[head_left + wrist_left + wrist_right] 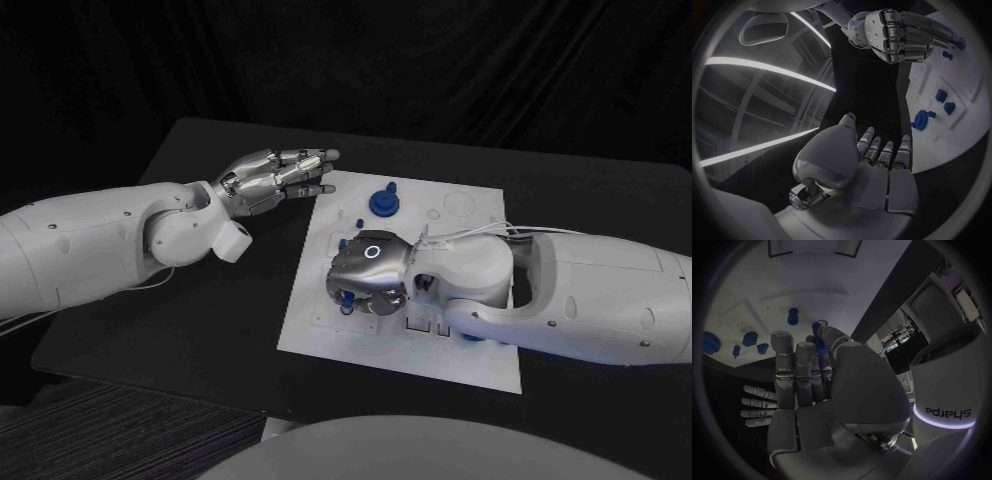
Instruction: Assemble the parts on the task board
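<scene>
My body carries the word "sharpa", seen upside down in the right wrist view. The right hand [368, 275] hangs palm down over the board [447, 355] at centre, fingers curled; a blue part [819, 335] shows at its fingertips, though whether it is pinched I cannot tell. At 12 o'clock a round blue part [384, 201] stands near the board's far edge. At 10 o'clock the left hand [277, 176] hovers off the board's corner over bare table [173, 330], fingers straight and together, holding nothing.
</scene>
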### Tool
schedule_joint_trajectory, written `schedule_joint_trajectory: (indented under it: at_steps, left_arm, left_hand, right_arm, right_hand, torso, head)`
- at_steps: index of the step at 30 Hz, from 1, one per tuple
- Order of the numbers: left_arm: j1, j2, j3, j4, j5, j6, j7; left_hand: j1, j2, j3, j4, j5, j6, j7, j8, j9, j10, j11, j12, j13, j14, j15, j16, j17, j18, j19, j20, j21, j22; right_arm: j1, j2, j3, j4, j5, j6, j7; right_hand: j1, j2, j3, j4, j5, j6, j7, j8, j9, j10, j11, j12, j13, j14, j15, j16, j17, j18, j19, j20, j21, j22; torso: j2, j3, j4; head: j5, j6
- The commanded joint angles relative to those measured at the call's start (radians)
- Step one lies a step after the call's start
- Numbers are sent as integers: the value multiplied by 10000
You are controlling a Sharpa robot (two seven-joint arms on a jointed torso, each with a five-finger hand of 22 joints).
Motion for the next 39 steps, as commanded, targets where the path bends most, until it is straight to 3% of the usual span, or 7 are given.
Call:
schedule_joint_trajectory:
  at_steps: [1, 25, 30, 31, 33, 37, 39]
  left_arm:
    - [-13, 19, 8, 0, 55, 149, 45]
    - [-42, 68, 8, -95, 55, 346, -56]
    - [-54, 63, 8, -104, 55, 371, -68]
    - [-58, 62, 8, -106, 55, 374, -70]
    - [-67, 60, 8, -110, 55, 381, -72]
    - [-88, 53, 8, -113, 55, 386, -76]
    - [-102, 43, 8, -110, 55, 388, -79]
  left_hand:
    - [82, 43, 52, 19, 65, 56, 15, 49, 16, -2, 74, 52, 13, 6, 32, 66, 13, 156, 57, -7, 39, 5]
    - [81, 26, 60, 27, 60, 73, 44, 58, 17, -6, 76, 49, 10, -4, 25, 60, 10, 158, 60, -9, 40, -8]
    - [82, 16, 58, 25, 56, 105, 51, 66, 21, -5, 79, 53, 11, 0, 22, 63, 11, 158, 65, -9, 43, -1]
    - [81, 10, 57, 25, 53, 135, 69, 75, 26, -6, 77, 49, 9, -3, 20, 61, 10, 158, 65, -10, 43, -6]
    - [81, 9, 58, 26, 53, 157, 89, 84, 29, -5, 74, 52, 10, -2, 17, 63, 10, 158, 65, -10, 43, -10]
    - [81, 9, 58, 26, 53, 157, 89, 84, 29, -5, 74, 52, 10, -2, 17, 63, 10, 158, 65, -10, 43, -10]
    - [80, 11, 60, 29, 52, 197, 108, 96, 34, -7, 73, 48, 8, -3, 17, 62, 10, 158, 67, -10, 44, -11]
  right_arm:
    - [-62, -26, 5, 61, -165, -138, -149]
    - [-409, 41, 5, -166, -167, -254, -353]
    - [-441, 34, 4, -201, -167, -194, -446]
    - [-445, 30, 4, -203, -167, -201, -460]
    - [-450, 23, 4, -205, -167, -217, -483]
    - [-455, 5, 4, -207, -167, -254, -504]
    - [-457, -29, 4, -203, -167, -297, -501]
  right_hand:
    - [-47, 62, 32, -20, 51, 100, 0, -44, 13, 265, -194, 37, 23, -18, 8, -70, -12, -105, 21, 2, -61, 822]
    - [-80, 40, 60, -125, 56, 90, -19, -152, 12, 305, -220, 74, 121, -308, -10, -396, -354, -36, -221, -5, -426, 736]
    - [-263, -21, 86, -111, -205, -588, -33, -623, -161, -237, -137, -125, 140, -555, -38, -634, -601, 28, -490, -1, -796, 645]
    - [-333, -63, 92, -83, -370, -996, -183, -856, -261, -436, -93, -204, 127, -608, -40, -680, -651, 41, -548, 2, -873, 625]
    - [-530, -199, 79, 5, -849, -2071, -749, -1213, -539, -1107, 60, -440, 84, -792, 50, -851, -840, 88, -748, 36, -1197, 551]
    - [-747, -331, -168, 132, -1425, -2911, -967, -1218, -804, -2008, 195, -741, 2, -958, 128, -1001, -1030, 104, -922, 147, -1556, 467]
    - [-772, -303, -818, 307, -1923, -3312, -1111, -1166, -1023, -2922, 282, -900, -34, -1183, 219, -1191, -1278, 170, -1108, 261, -2045, 367]
  torso:
    - [0, -9, -6]
    - [1, -6, 0]
    - [-1, -8, 9]
    - [-1, -9, 10]
    - [1, -6, 15]
    - [4, -5, 16]
    - [3, -3, 13]
  head:
    - [-9, -1]
    - [-18, -1]
    - [-16, -1]
    - [-15, -1]
    - [-10, -1]
    - [-19, -1]
    - [0, -1]
